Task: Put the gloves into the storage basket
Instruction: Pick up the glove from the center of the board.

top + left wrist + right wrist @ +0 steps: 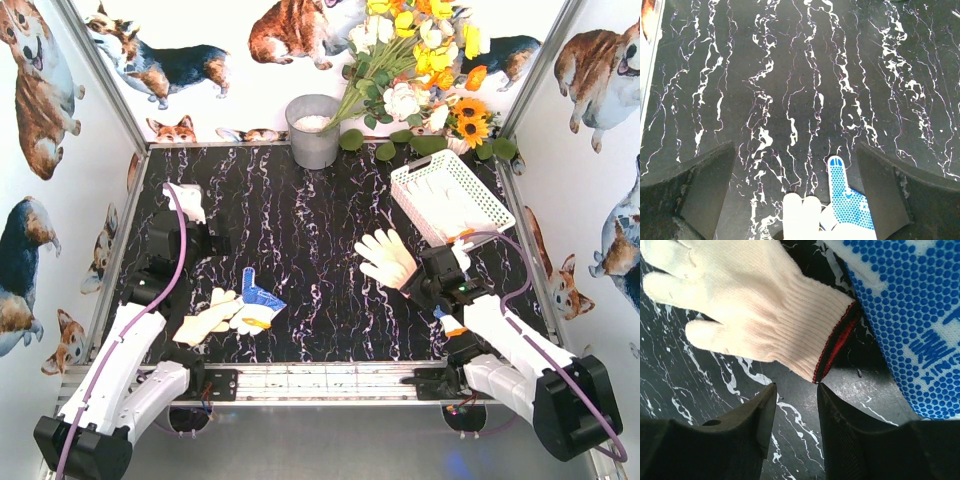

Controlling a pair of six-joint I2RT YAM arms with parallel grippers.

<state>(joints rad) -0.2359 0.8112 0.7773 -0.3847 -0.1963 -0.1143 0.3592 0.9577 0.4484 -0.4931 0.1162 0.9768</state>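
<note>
Right wrist: right gripper [796,387] narrowed, pinching nothing, tips at cuff of white glove [755,305] beside basket [402,186]; dotted glove [910,325] cut off. Left gripper [795,147] spread wide, other gloves [805,215] half-hidden below.

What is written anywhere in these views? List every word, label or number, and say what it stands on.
Blue printed marks on the blue-dotted glove, right wrist view: sideways and cut off by the frame edge, not readable.
Blue print on the blue-and-white glove near the left arm, top view: too small to read.
No other words, labels or numbers show in any view.
</note>
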